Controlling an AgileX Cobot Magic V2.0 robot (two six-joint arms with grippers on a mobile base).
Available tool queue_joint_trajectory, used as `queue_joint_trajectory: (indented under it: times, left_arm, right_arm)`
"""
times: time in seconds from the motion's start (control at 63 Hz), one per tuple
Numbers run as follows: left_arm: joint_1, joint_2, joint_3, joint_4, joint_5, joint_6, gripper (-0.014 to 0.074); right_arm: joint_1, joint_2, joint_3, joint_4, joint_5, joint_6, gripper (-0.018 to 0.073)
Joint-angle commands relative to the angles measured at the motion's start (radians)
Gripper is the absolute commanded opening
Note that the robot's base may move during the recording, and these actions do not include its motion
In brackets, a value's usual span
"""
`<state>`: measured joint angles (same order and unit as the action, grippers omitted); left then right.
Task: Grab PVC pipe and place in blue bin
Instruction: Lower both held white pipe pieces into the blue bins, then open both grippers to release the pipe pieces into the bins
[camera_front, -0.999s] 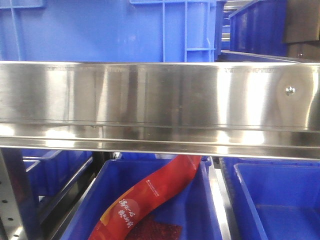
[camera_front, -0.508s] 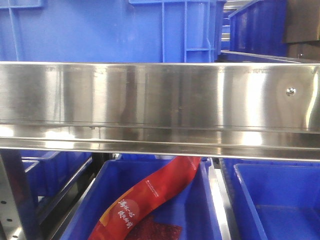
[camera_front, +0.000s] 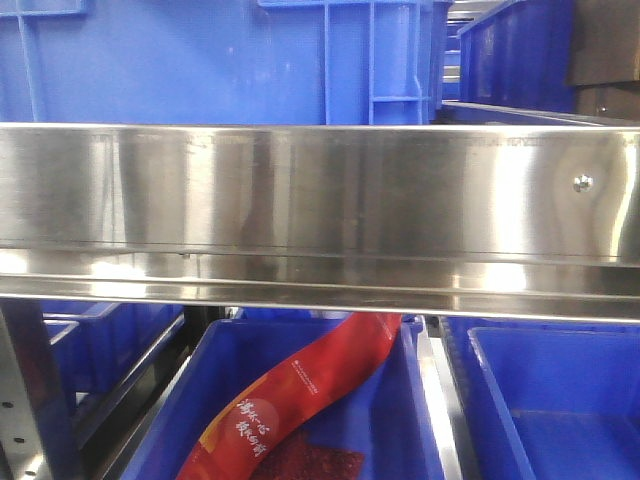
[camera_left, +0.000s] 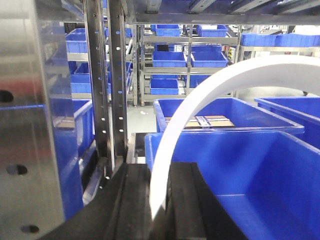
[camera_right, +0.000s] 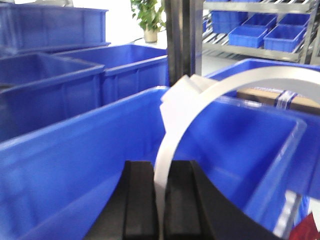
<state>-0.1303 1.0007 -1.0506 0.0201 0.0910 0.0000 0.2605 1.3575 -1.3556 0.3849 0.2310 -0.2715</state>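
The PVC pipe shows as a curved white band. In the left wrist view the pipe (camera_left: 200, 95) arcs up and to the right from my left gripper (camera_left: 159, 172), which is shut on its edge, above a blue bin (camera_left: 280, 165). In the right wrist view the pipe (camera_right: 200, 97) arcs right from my right gripper (camera_right: 160, 170), also shut on its edge, over a blue bin (camera_right: 65, 165). Neither the pipe nor the grippers show in the front view.
A steel shelf beam (camera_front: 320, 210) fills the front view, with blue bins above it and below it (camera_front: 560, 400). One lower bin holds a red packet (camera_front: 300, 390). A steel upright (camera_left: 30, 125) and black slotted posts (camera_left: 107, 90) stand to the left; a bin with a cardboard box (camera_right: 295, 102) is behind.
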Motion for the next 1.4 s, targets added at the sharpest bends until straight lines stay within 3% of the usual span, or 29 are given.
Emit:
queue_joint_trajectory:
  times: [0.0, 0.46, 0.555, 0.714, 0.825, 1.126, 1.38]
  left_arm:
    - [-0.007, -0.001, -0.011, 0.011, -0.057, 0.0, -0.0111]
    - [-0.007, -0.001, -0.011, 0.053, -0.063, 0.0, -0.0111]
    - [-0.007, 0.007, -0.011, 0.054, -0.066, 0.0, -0.0111]
    - [-0.007, 0.033, -0.011, 0.054, -0.068, 0.0, -0.0111]
    - [-0.007, 0.045, -0.011, 0.054, -0.091, 0.0, -0.0111]
    - [-0.007, 0.064, -0.021, 0.055, -0.144, 0.0, -0.0111]
    - [-0.007, 0.149, -0.113, 0.056, -0.125, 0.0, -0.0109]
  right_arm:
    - [0.001, 0.057, -0.048, -0.016, -0.042, -0.01, -0.0168]
    - [0.004, 0.225, -0.121, -0.016, -0.049, -0.01, -0.015]
    - [0.004, 0.225, -0.121, -0.016, -0.052, -0.01, -0.0067]
    - [0.004, 0.225, -0.121, -0.016, -0.058, -0.01, 0.0174]
    - [0.004, 0.225, -0.121, -0.016, -0.056, -0.01, 0.0255]
    - [0.004, 0.177, -0.121, -0.016, -0.018, -0.01, 0.0251]
    - [0.002, 0.099, -0.121, -0.042, 0.032, -0.01, 0.013]
